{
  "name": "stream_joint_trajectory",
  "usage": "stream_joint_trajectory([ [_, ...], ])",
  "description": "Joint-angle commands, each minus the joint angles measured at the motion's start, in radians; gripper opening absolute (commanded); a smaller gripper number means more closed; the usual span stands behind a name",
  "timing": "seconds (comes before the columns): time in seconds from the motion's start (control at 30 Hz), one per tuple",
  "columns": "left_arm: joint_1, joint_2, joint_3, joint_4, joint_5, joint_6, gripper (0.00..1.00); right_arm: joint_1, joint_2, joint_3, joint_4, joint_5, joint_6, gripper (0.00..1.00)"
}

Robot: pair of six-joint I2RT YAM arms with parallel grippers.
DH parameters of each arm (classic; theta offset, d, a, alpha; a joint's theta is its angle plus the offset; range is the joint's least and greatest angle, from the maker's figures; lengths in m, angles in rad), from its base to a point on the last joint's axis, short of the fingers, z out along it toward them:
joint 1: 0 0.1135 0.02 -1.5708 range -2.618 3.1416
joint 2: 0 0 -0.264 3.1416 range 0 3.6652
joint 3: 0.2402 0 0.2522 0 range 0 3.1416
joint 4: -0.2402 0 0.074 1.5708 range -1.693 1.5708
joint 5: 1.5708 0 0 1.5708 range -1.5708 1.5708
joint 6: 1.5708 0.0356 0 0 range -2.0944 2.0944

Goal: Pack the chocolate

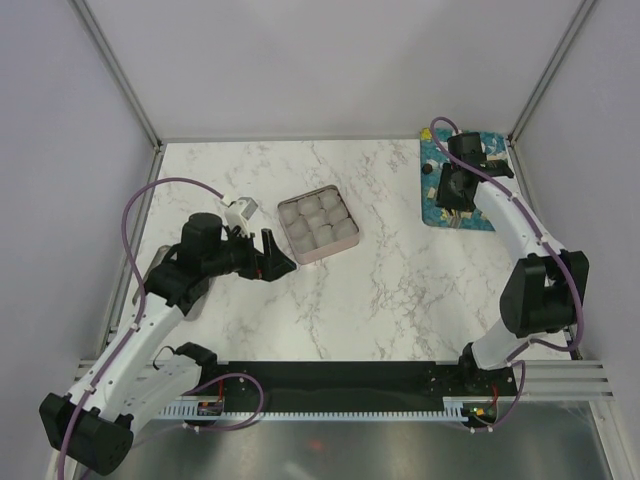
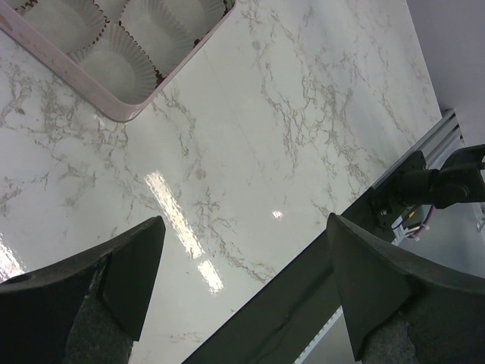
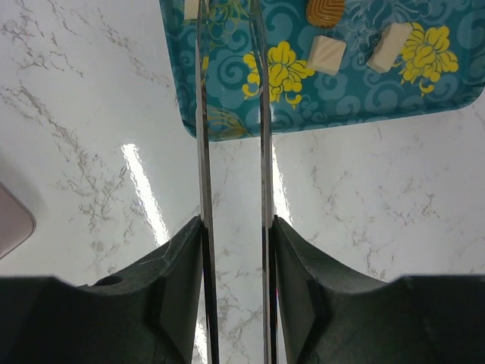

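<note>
While chocolate pieces (image 3: 327, 54) sit on the teal floral tray (image 3: 364, 98) at upper right of top view, right gripper (image 3: 235, 224) clamps the metal tongs (image 3: 202, 152); tips out of frame, can't tell if gripping. Risk: small piece squirts out if blades pinch off-centre; left gripper (image 2: 244, 227) agape near tin (image 2: 114, 108).

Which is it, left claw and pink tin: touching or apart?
Apart. The left wrist view shows a stretch of bare marble table between the open left claw and the nearest corner of the pink tin.
</note>
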Motion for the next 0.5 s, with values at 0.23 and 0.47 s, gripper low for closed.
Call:
stream_joint_trajectory([
  [0.23, 0.001, 0.025, 0.000, -0.014, -0.048, 0.022, 0.95, -0.024, 0.112, 0.062, 0.138, -0.103, 0.009, 0.45],
  [0.47, 0.001, 0.039, 0.002, -0.015, -0.035, 0.023, 0.95, -0.031, 0.121, 0.036, 0.161, -0.072, 0.015, 0.45],
])
